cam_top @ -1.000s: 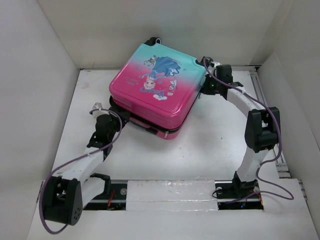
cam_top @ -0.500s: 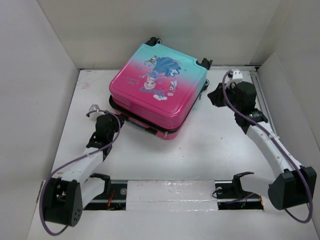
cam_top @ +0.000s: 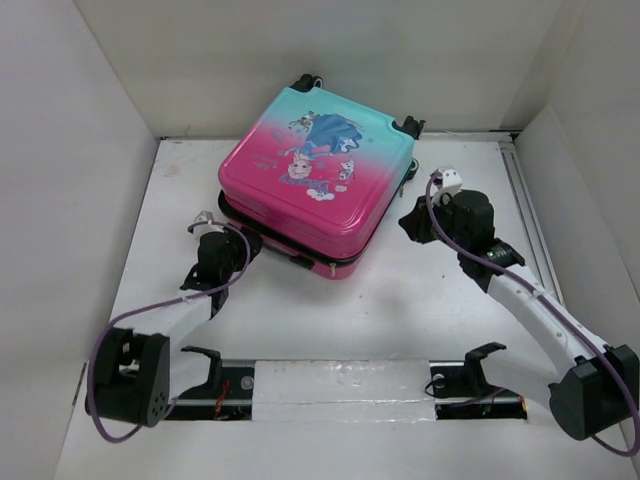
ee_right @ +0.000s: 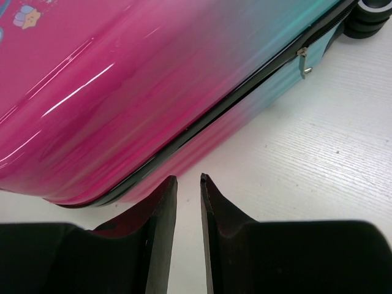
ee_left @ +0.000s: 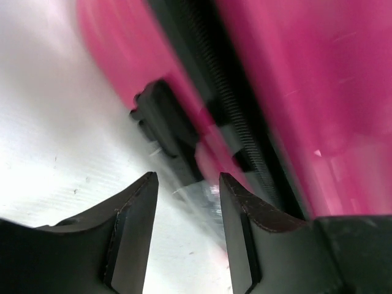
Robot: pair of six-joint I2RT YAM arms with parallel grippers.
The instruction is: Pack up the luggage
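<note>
The luggage (cam_top: pixel 315 180) lies lid-down at the far middle of the table (cam_top: pixel 430 300), unmoved. My right gripper (ee_right: pixel 188 179) has backed off its far corner, jaws narrowly parted, empty. My left gripper (ee_left: pixel 187 184), parted and empty, has edged toward the zipper (ee_left: pixel 236 116).

Pink-to-teal princess-print luggage (cam_top: pixel 315 180), flat, lid down, teal end at the back.
</note>
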